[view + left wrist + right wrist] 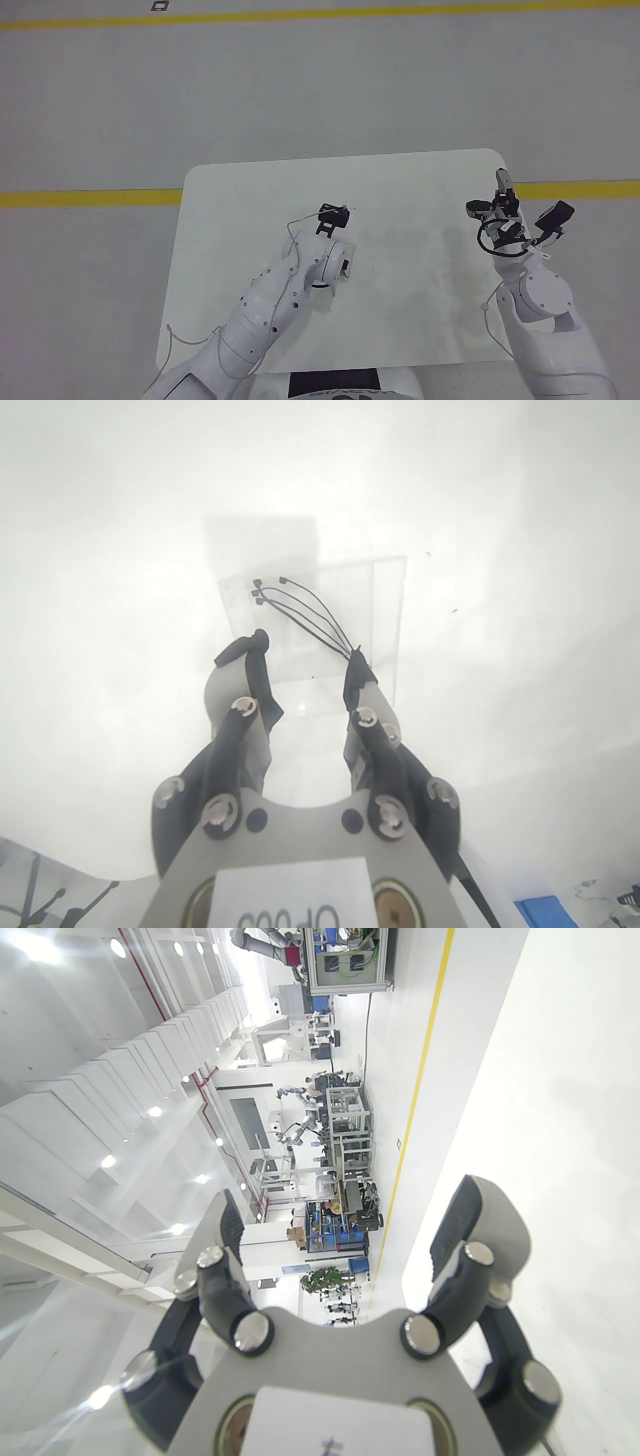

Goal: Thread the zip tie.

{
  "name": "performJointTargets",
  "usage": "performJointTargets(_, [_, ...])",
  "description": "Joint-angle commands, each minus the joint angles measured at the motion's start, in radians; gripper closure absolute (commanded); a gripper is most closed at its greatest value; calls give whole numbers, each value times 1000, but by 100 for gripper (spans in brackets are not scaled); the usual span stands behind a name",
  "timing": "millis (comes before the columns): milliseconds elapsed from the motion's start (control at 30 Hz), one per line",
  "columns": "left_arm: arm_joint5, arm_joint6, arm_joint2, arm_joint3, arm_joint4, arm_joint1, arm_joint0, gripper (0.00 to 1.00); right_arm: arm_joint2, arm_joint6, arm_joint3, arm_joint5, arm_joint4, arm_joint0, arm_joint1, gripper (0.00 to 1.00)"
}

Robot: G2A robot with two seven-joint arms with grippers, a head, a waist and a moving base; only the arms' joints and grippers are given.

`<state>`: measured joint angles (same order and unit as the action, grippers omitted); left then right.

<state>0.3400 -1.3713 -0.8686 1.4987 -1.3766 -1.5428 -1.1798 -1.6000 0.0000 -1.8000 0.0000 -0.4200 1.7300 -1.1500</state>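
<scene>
Several black zip ties [257, 592] lie fanned out in a clear plastic box [400, 620] on the white table. Their heads are spread apart and their tails run together at one point. My left gripper [309, 647] hangs open just over the box, one fingertip [357, 660] right at the bunched tails; I cannot tell whether it touches them. From above, the left gripper [333, 215] is over the table's middle. My right gripper [345, 1200] is open with nothing between its fingers, held up near the table's right edge [500, 205].
The white table [420, 300] has rounded corners and bare surface between the two arms. Grey floor with yellow lines [90, 197] surrounds it. Beyond the right gripper lies a hall with racks and machines [345, 1138].
</scene>
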Motion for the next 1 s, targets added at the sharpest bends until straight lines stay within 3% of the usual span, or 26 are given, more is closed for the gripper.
performJointTargets(0, [0,-7,0,-4,-14,-3,2,65,0,0,0,0,0,0,0,0])
performJointTargets(233, [0,8,-20,16,-12,-13,-8,67,0,0,0,0,0,0,0,0])
performJointTargets(367, [0,20,1,-23,-9,-25,1,70,0,0,0,0,0,0,0,0])
performJointTargets(633, [0,44,2,-99,-4,-45,25,75,0,0,0,0,0,0,0,0])
performJointTargets(767, [0,57,3,-130,1,-54,30,85,0,0,0,0,0,0,0,0])
performJointTargets(967, [0,74,5,-167,9,-62,40,85,0,0,0,0,0,0,0,0])
